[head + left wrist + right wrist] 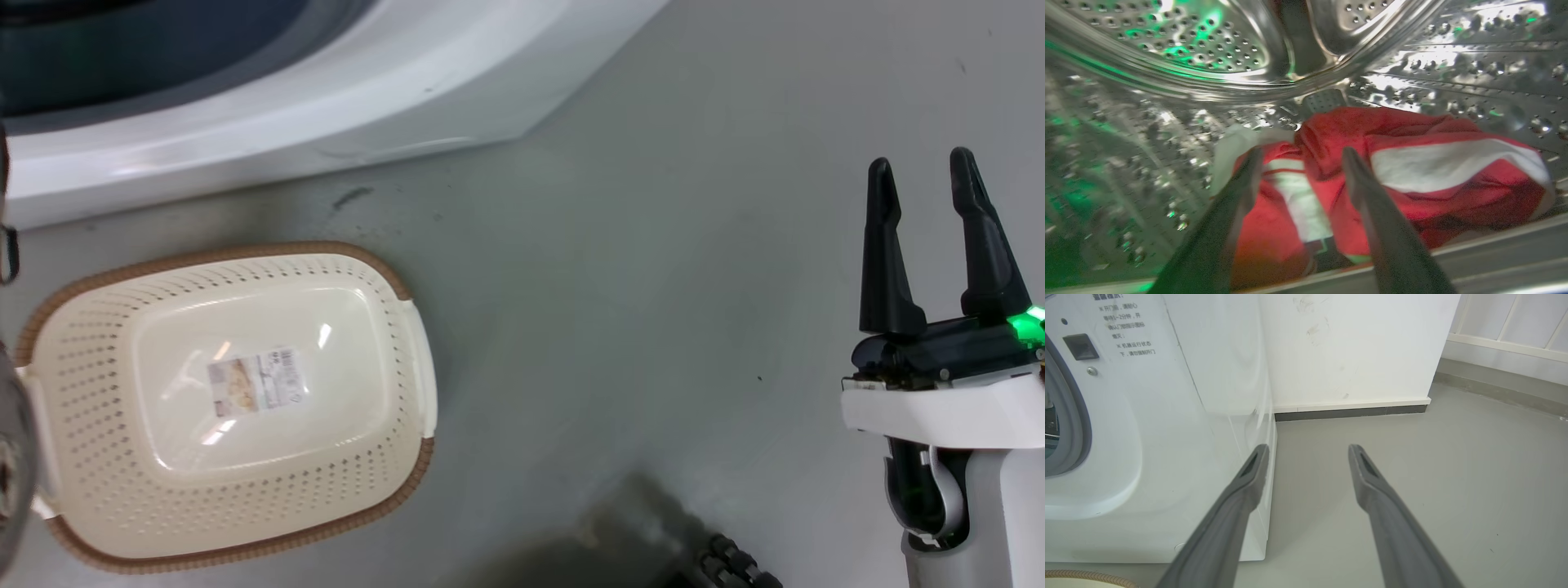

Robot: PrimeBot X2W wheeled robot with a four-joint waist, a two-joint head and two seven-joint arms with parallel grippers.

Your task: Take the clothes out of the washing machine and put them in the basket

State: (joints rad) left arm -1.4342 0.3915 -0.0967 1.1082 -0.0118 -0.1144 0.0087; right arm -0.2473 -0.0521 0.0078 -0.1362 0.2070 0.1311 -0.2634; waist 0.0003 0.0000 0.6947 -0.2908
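**Left, head view.** You had the basket (pixel 237 273) on the floor (pixel 653 286), just in front of the washer (pixel 326 106), with its label showing on the bare bottom.

**Centre, left wrist view.** Your left tool (pixel 1302 153) was inside the drum (pixel 1208 41), fingers spread and gripping nothing. The clothes (pixel 1433 171) lay straight ahead of it on the drum's lower wall, just behind the door lip. Their long axis ran across the view, from beside the left finger out well past the right one, so most of the bulk lay right of the tool's line. A red fold with a white band sat between the two fingers. You could not tell whether the tips touched the cloth.

**Right, head view.** Your right tool (pixel 921 163) hung over open floor, well apart from the washer's mouth, fingers spread and holding nothing. In its own wrist view it pointed past the washer's corner toward the wall (pixel 1351 347).

**Reading.** Your left arm was plainly the nearer. The coming move likely called for a short push forward, then a pinch across the fold between the fingers, crosswise to the long axis.
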